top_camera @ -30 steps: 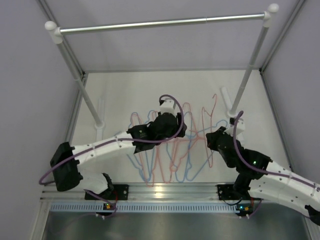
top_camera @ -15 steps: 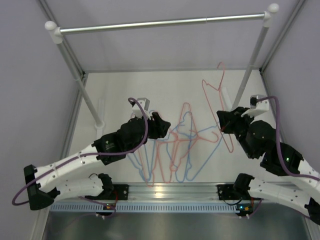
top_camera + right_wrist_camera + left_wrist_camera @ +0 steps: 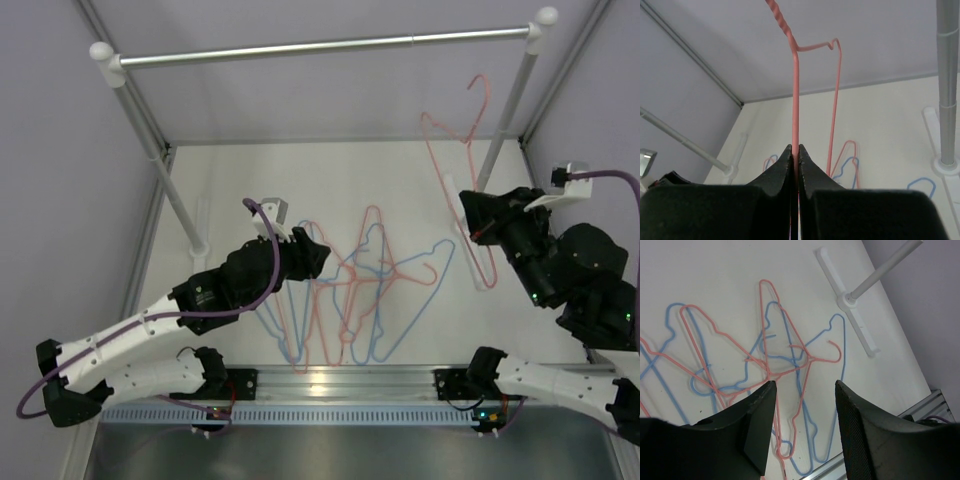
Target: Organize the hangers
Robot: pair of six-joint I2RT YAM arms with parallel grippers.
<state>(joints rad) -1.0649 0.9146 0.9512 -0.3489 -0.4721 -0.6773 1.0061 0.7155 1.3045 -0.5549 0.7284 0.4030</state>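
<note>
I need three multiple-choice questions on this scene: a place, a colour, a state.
1. Where is the hanger in the air?
A. hooked on the rail
B. between the right fingers
C. under the left arm
2. Its colour?
A. light blue
B. silver
C. pink-red
3. The left fingers are:
A. open, empty
B. shut on a blue hanger
C. shut on the rail
Answers: B, its wire rises from the shut fingers; C, the wire is pink-red; A, a wide gap with nothing between.
</note>
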